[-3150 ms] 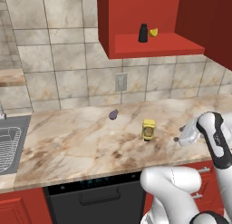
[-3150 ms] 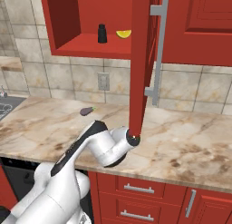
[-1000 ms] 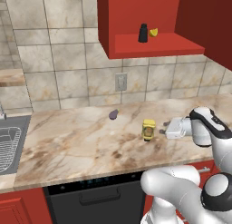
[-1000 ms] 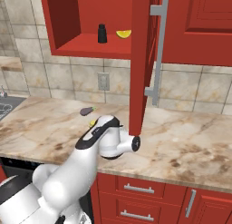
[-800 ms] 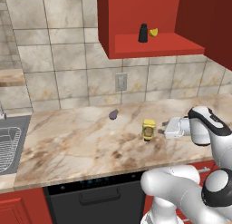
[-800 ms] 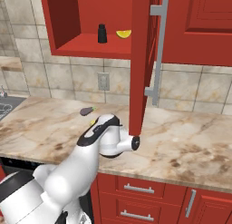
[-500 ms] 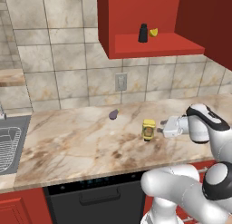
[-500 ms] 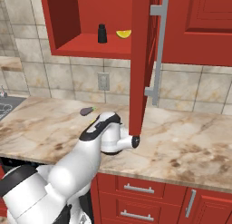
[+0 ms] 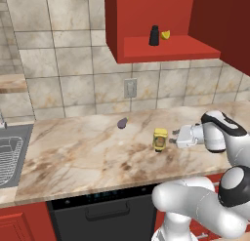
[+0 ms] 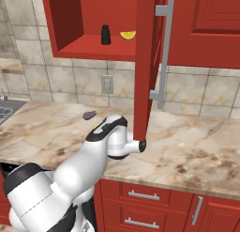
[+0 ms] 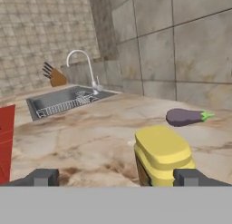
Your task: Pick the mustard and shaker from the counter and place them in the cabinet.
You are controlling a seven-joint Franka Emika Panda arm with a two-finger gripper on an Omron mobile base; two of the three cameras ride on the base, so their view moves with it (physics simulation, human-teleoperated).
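The arm is reaching in low and sideways across the counter [image 9: 73, 157], and its hand [image 9: 174, 137] is spread wide, holding nothing, with the mustard [image 9: 160, 139] standing upright right at its fingertips. Looking along the hand, the yellow bottle [image 11: 164, 156] sits off to one side rather than centred: one fingertip [image 11: 192, 177] overlaps its lower edge while the other fingertip [image 11: 41, 177] is well apart from it. That is the worry, I think. If the hand pushes on like this, that near finger could nudge the bottle and tip it, or shove it along the marble toward the little eggplant [image 9: 122, 122] lying behind it near the wall. If the hand closes off-centre, it may catch only a corner of the bottle and let it twist out. The shaker [image 9: 154, 35] already stands on the cabinet [image 9: 146, 20] shelf beside a lemon wedge [image 9: 166, 34], so a clumsy lift later could knock those too. From the other side, the open cabinet door [image 10: 145, 62] hangs just by the arm's wrist, and swinging upward might clip it.
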